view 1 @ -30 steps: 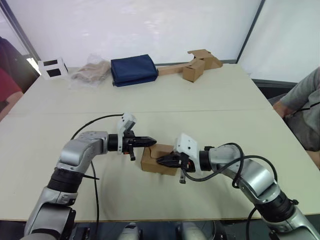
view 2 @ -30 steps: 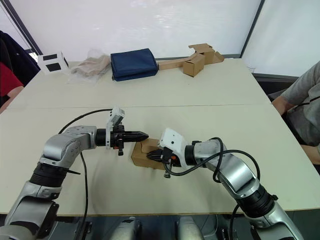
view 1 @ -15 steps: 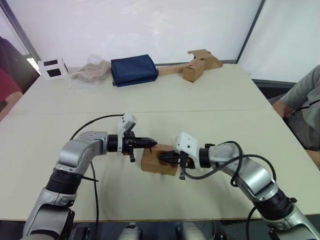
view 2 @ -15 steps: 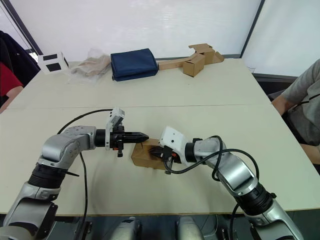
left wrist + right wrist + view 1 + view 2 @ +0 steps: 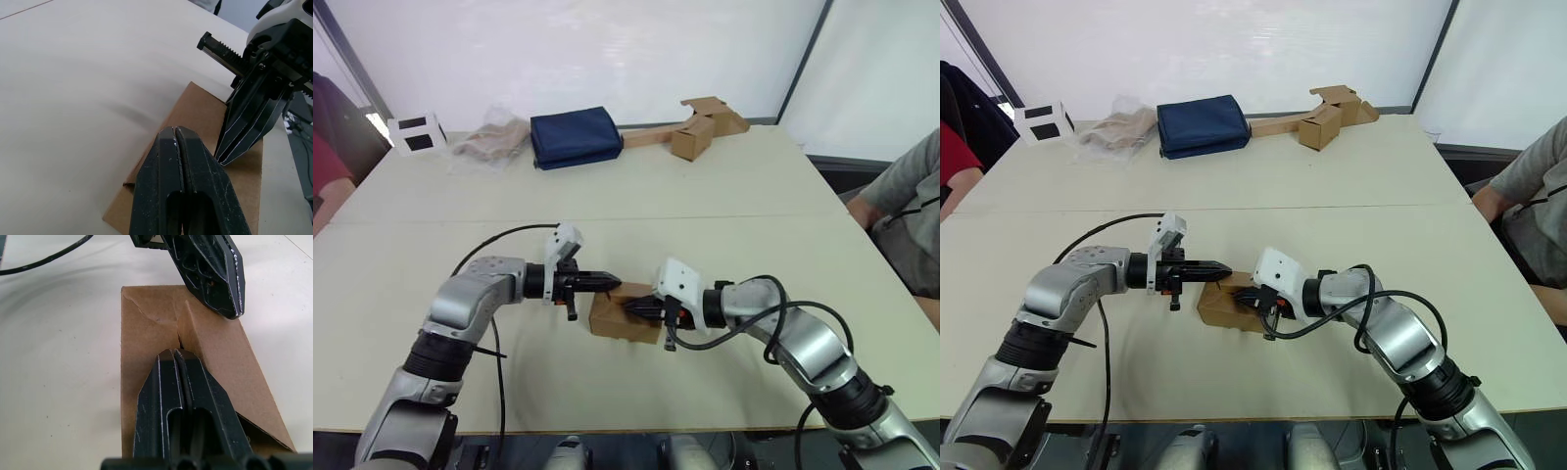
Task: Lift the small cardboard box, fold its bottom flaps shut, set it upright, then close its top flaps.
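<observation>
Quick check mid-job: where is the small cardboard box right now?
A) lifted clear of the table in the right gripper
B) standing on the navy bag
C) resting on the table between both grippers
C: the small cardboard box sits on the table, with the shut left gripper and shut right gripper over it.

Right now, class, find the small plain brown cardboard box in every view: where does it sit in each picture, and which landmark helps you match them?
Left eye view: small plain brown cardboard box below centre, on the pale table.
Right eye view: lower centre, slightly further left.
Left wrist view: lower middle, beyond the shut left claw.
Right wrist view: centre, under the shut right claw.
Shared landmark: both black claw tips meet over the box.
</observation>
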### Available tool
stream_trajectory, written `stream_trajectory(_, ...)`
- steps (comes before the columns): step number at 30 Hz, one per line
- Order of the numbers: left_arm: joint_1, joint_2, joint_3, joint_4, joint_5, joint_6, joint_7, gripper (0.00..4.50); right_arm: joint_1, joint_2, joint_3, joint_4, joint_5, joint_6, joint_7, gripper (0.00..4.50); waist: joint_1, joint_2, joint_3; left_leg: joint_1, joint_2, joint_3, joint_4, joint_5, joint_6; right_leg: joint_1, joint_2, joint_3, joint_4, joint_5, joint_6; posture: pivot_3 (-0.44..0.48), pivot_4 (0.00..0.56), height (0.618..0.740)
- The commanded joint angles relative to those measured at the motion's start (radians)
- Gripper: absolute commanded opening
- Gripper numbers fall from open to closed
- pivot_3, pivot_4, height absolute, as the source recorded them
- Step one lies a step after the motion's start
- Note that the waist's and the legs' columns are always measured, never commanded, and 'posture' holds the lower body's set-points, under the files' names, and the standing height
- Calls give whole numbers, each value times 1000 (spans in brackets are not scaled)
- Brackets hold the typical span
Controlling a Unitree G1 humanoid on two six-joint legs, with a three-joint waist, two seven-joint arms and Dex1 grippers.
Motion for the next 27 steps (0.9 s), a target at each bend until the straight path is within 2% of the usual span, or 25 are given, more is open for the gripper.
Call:
stream_trajectory(1,13,16,-6,-12,11,-26,-18,8,0,-24,-9,-39,15,33,22,0,0,0,0,0,0,0,0,0,0,0,0,0,0,0,0,0,150,740)
stream_trajectory(7,13,39,-28,-30,28,-49,-48,8,-4,-38,-49,-66,57,70,41,0,0,0,0,0,0,0,0,0,0,0,0,0,0,0,0,0,150,740)
stream_trajectory(15,19,69,-67,-33,89,-119,-77,8,10,-35,-194,-112,203,164,40,0,0,0,0,0,0,0,0,0,0,0,0,0,0,0,0,0,150,740)
stream_trajectory(19,-29,36,48,-45,-32,-27,-39,8,1,-13,-256,-96,231,161,-2,0,0,0,0,0,0,0,0,0,0,0,0,0,0,0,0,0,150,740)
stream_trajectory(21,-53,30,78,-68,-66,6,-25,8,-12,2,-258,-81,219,148,-26,0,0,-1,0,0,0,0,0,0,0,0,0,0,0,0,0,0,150,740)
stream_trajectory(27,-48,46,35,-114,-32,5,-13,8,-19,0,-187,-55,174,107,-37,0,-1,0,0,0,0,0,-1,0,0,0,0,0,-1,0,0,0,150,740)
